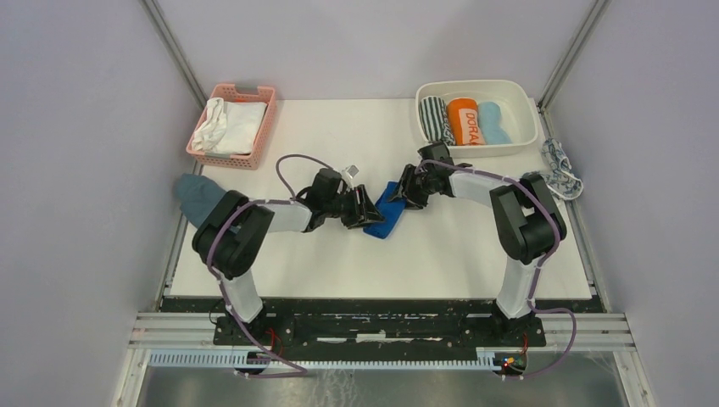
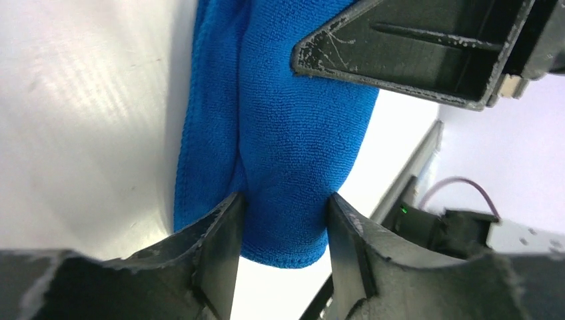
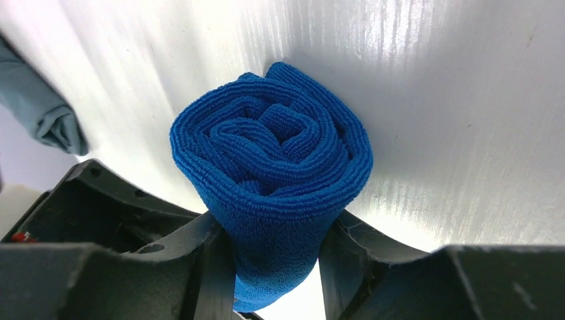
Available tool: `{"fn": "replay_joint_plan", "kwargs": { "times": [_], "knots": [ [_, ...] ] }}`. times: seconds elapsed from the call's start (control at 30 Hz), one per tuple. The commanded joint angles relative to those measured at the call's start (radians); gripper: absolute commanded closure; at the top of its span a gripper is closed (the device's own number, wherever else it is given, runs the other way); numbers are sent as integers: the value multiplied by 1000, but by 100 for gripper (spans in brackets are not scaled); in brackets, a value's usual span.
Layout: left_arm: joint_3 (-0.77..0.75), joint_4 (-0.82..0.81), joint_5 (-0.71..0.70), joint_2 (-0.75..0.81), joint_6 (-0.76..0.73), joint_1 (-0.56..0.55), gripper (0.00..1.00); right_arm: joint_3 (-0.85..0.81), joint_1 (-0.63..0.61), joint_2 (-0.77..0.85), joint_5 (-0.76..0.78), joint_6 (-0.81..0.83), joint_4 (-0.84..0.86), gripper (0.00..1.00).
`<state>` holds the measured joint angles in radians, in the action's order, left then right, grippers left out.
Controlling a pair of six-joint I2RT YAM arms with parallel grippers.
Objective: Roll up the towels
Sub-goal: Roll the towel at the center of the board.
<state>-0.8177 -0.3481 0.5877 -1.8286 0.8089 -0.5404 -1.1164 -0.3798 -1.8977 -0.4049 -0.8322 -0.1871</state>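
1. Left gripper [image 2: 283, 203] pinches one end of the royal blue towel [image 2: 293, 127] — rolled, on the table [image 1: 475, 254].
2. Right gripper [image 3: 273, 230] clasps its other end.
3. It lies left of the white tub [image 1: 476, 85], nearer the front.

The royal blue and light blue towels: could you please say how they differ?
The royal blue towel lies on the table, the light blue towel in the tub. The left tool and right tool pinch the royal blue towel; none holds the light blue towel. Both are rolled.

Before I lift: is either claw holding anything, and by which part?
Both hold the rolled royal blue towel: left claw pinches one end, right claw the opposite end.
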Motion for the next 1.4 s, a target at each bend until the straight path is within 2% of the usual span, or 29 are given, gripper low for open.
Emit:
{"fn": "replay_joint_plan", "kwargs": {
  "times": [0.0, 0.13, 0.27, 0.47, 0.63, 0.8, 0.9, 0.93, 1.0, 1.03, 1.13, 1.37],
  "knots": [
    [-12, 327, -307, 143, -146, -64, 41, -61, -23, -9, 196, 86, -211, 56],
    [-61, 459, -663, 270, -244, -215, 32, -116, -47, -7, 289, 102, -302, 59],
    [-129, 479, -961, 278, -364, -395, 27, -160, -64, -23, 326, 101, -365, 60],
    [-277, 512, -1287, 135, -498, -574, 23, -171, -77, -34, 342, 80, -382, 59],
    [-364, 523, -1379, -12, -554, -603, 23, -175, -80, -43, 325, 71, -380, 58],
    [-365, 493, -1375, -88, -567, -602, 30, -167, -80, -28, 290, 70, -353, 56],
    [-357, 500, -1338, -96, -554, -589, 39, -175, -79, -14, 262, 101, -349, 52],
    [-345, 497, -1289, -88, -537, -578, 45, -176, -78, -3, 255, 116, -346, 49],
    [-303, 465, -1195, -53, -509, -538, 51, -157, -74, 32, 226, 137, -308, 43],
    [-277, 443, -1089, -36, -483, -512, 53, -144, -72, 54, 214, 142, -285, 40],
    [-217, 396, -910, 10, -425, -441, 55, -102, -68, 101, 182, 146, -227, 28],
    [-120, 279, -616, 72, -285, -315, 55, -38, -68, 83, 83, 93, -114, 23]
  ]
}}
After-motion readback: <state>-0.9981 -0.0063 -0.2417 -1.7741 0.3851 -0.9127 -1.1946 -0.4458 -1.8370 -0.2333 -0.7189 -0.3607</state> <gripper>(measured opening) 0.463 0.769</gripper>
